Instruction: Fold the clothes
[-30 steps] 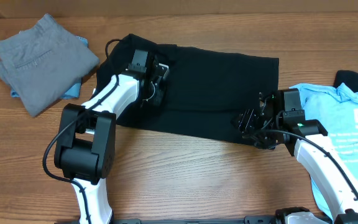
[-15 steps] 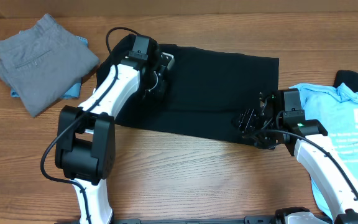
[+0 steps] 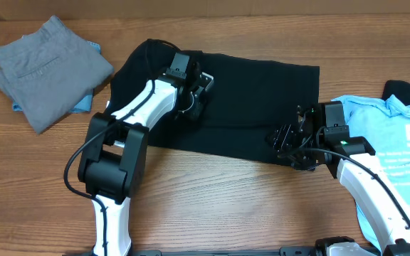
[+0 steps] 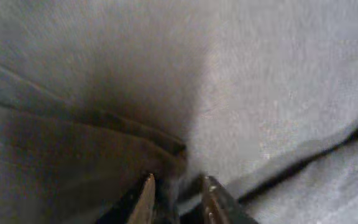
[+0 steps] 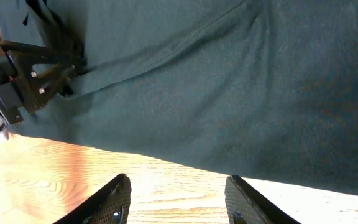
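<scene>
Across the wooden worktop (image 3: 212, 206) the black T-shirt (image 3: 262, 99) takes up the middle, spread flat as a long band from left of centre to right of centre, with its near hem running along bare wood. At the right edge lies the light-blue tee (image 3: 376, 121), white print showing, just beside the black shirt's right end and partly covered by the right arm (image 3: 376, 192). At the far left, well apart from the shirt's middle, the grey trousers (image 3: 48, 67) sit folded with a pocket uppermost, on top of a light-blue cloth (image 3: 82, 103) that peeks out beneath them. A second black garment (image 3: 408, 92) shows at the far right edge.

The left arm (image 3: 137, 107) reaches over the shirt's left part and hides that end. The left gripper (image 3: 196, 103) presses down into the cloth; in the wrist view its jaws stand a narrow gap apart with a ridge of dark fabric running in between, and I cannot tell whether they pinch it. The right gripper (image 3: 285, 146) sits at the shirt's near right corner, jaws spread wide over hem and wood, holding nothing.
</scene>
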{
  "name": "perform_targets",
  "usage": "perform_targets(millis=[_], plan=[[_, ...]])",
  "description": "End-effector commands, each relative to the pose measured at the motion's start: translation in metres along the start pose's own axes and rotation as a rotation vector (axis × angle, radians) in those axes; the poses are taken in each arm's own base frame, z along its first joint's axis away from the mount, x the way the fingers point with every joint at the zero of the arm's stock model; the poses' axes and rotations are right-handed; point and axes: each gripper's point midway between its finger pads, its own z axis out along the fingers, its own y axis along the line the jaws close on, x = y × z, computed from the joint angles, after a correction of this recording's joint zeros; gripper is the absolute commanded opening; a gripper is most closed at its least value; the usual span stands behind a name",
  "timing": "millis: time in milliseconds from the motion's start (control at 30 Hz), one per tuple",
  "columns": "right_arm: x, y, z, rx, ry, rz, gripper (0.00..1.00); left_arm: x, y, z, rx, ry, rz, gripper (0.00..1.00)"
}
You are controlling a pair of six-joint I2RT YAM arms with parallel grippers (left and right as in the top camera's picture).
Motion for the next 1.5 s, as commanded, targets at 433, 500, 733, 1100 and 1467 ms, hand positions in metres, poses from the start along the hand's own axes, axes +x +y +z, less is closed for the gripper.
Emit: perform_targets(millis=[433,500,733,1100,1467], plan=[[-0.005,0.004,-0.006,-0.003,-0.028,-0.016,0.58,-0.039,0.029,-0.025,-0.172,-0.074,-0.042,0.04],[-0.006,0.003,-0.006,0.001,-0.032,-0.016,0.58,-0.041,0.033,-0.025,-0.196,-0.078,-0.043,0.04],[-0.007,0.002,-0.006,0.009,-0.036,-0.016,0.58,-0.047,0.039,-0.026,-0.224,-0.108,-0.056,0.06],[-0.007,-0.001,-0.006,0.021,-0.04,-0.014,0.59,-0.05,0.06,-0.033,-0.332,-0.135,-0.148,0.25],[0.002,-0.095,-0.033,0.379,-0.099,0.488,0.75,-0.04,0.079,-0.051,-0.448,-0.083,-0.198,0.07]])
